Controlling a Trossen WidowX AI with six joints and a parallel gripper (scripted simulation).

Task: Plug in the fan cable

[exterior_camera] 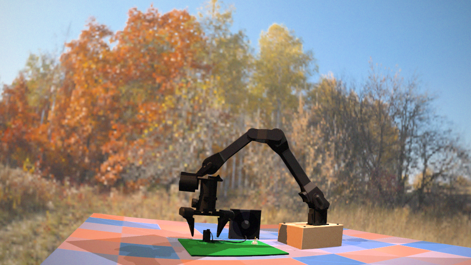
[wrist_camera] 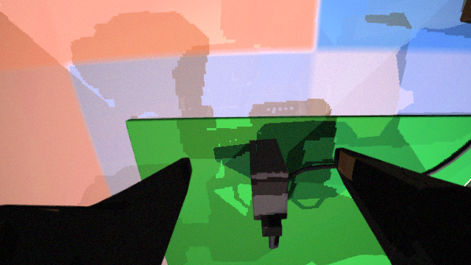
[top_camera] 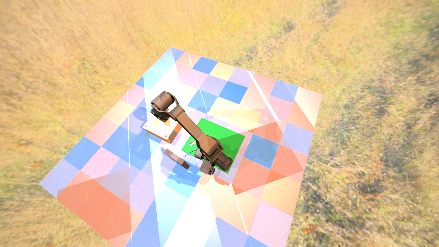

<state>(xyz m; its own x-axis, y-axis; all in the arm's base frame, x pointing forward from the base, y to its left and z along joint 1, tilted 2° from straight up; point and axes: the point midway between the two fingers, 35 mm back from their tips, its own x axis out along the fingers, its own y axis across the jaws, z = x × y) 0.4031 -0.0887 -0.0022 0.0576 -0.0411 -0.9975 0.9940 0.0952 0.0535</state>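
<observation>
The black plug (exterior_camera: 206,235) (wrist_camera: 270,195) stands on the green board (top_camera: 234,138) (exterior_camera: 230,250) (wrist_camera: 154,140), with the thin black cable (exterior_camera: 227,242) (wrist_camera: 449,161) running from it. My gripper (exterior_camera: 205,236) (wrist_camera: 260,160) is open and points down, its fingers on either side of the plug with a gap on both sides. The tips appear level with the plug's upper part. The small white fan header (top_camera: 192,143) (exterior_camera: 254,242) is on the board's side nearer the arm's base, away from the plug. In the top view the arm hides the plug.
The black square fan (top_camera: 176,158) (exterior_camera: 245,223) stands upright beside the board, close to my gripper in the exterior view. The arm's base sits on a wooden block (exterior_camera: 321,235) beyond the header. The patchwork table top (top_camera: 276,196) (exterior_camera: 108,227) lies around the board.
</observation>
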